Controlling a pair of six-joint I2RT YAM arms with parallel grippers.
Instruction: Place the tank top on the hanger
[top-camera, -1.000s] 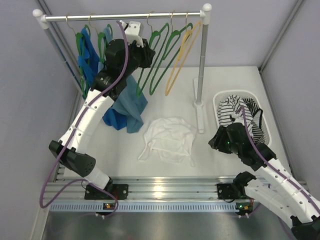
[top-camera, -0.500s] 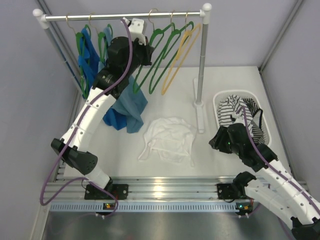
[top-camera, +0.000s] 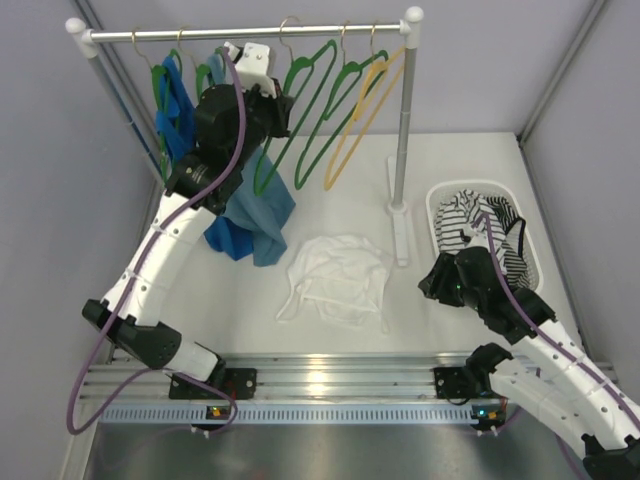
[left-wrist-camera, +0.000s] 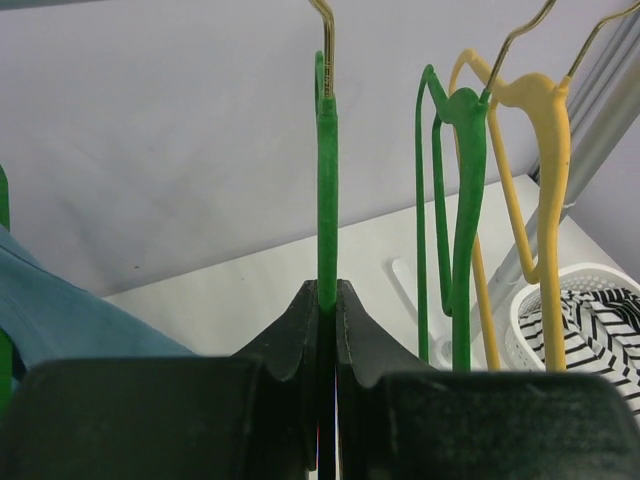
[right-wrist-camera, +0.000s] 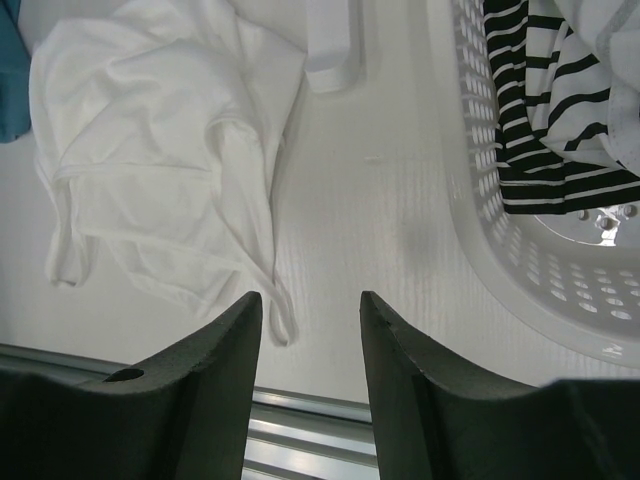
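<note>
1. Left tool (left-wrist-camera: 328, 292): clenched. Both fingers are pressed flat against the near shoulder arm of the green hanger (left-wrist-camera: 327, 200), some way below its metal hook. The hanger is seen edge-on between them and stands upright.

2. In the top view, the hook of this hanger sits at the rail (top-camera: 180, 34) along the far edge of the worktop (top-camera: 470, 170). It cannot be determined whether the hook bears on the rail.

3. Right tool (right-wrist-camera: 310, 302): released, jaws apart, nothing between them. It hangs over the worktop near the near edge, between the tank top (top-camera: 338, 280) and the basket (top-camera: 437, 205).

4. Tank top: lies crumpled on the worktop, toward the middle of the near edge and just beside the foot of the right rack post. It touches neither tool and is well apart from the hanger.

5. Other items:
   - Blue tops (top-camera: 255, 215) hang toward the far left corner.
   - One further green hanger (top-camera: 345, 80) and a yellow hanger (top-camera: 365, 110) hang right of the held one.
   - The basket, at the right edge, holds a striped garment (top-camera: 490, 235).
</note>
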